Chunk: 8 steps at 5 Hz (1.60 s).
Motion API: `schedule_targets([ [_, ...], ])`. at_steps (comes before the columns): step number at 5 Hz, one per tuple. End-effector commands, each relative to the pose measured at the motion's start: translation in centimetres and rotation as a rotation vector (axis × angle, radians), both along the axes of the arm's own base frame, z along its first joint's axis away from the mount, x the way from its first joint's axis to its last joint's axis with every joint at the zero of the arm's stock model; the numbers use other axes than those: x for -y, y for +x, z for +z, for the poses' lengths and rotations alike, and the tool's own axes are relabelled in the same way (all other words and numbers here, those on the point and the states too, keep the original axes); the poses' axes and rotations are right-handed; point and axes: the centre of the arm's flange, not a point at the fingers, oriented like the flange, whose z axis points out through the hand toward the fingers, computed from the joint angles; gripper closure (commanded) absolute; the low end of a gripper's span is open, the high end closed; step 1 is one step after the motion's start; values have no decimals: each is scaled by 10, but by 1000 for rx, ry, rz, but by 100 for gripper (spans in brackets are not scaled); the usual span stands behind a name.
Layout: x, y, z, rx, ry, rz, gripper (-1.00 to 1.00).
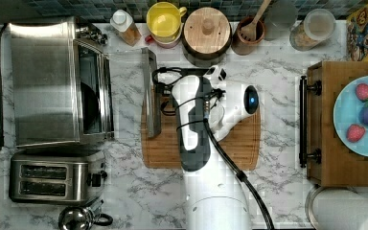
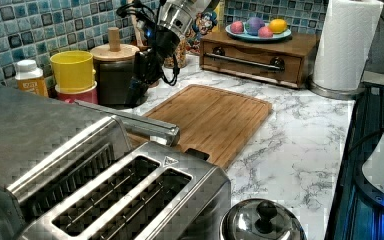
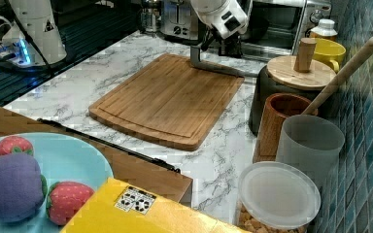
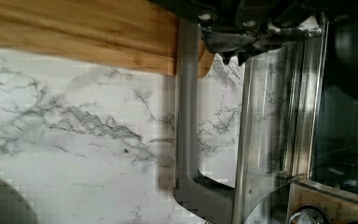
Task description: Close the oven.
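The oven (image 1: 43,81) stands at the top view's left, its glass door (image 1: 127,91) dropped flat over the counter and its dark inside showing. The metal bar handle (image 1: 151,91) lies along the door's outer edge, over the edge of the cutting board. My gripper (image 1: 165,96) hangs just on the board side of that handle, pointing down. In the left view the gripper (image 2: 136,90) is low beside the far end of the handle (image 2: 130,120). The wrist view has the handle (image 4: 186,116) and glass door (image 4: 270,121) right under the gripper (image 4: 235,51).
A two-slot toaster (image 1: 52,178) sits beside the oven, with a steel pot lid (image 1: 79,218) near it. A wooden cutting board (image 1: 235,143) lies under the arm. Jars, a yellow cup (image 1: 164,21) and a utensil pot line the back wall. A wooden drawer box (image 1: 330,124) carries a fruit plate.
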Motion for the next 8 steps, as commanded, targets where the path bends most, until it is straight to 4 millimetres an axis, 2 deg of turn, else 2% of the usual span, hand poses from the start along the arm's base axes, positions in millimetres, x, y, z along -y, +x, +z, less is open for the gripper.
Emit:
schedule_targets([
  [1, -52, 38, 12, 51, -122, 61, 100],
  [3, -43, 50, 12, -91, 15, 105, 100],
  [4, -47, 57, 7, -178, 70, 152, 100],
  [5, -63, 57, -3, -243, 88, 175, 100],
  [6, -78, 51, 7, -221, 109, 201, 100],
  [7, -96, 44, 35, -176, 117, 187, 100],
  [8, -112, 33, 73, -83, 85, 184, 100],
])
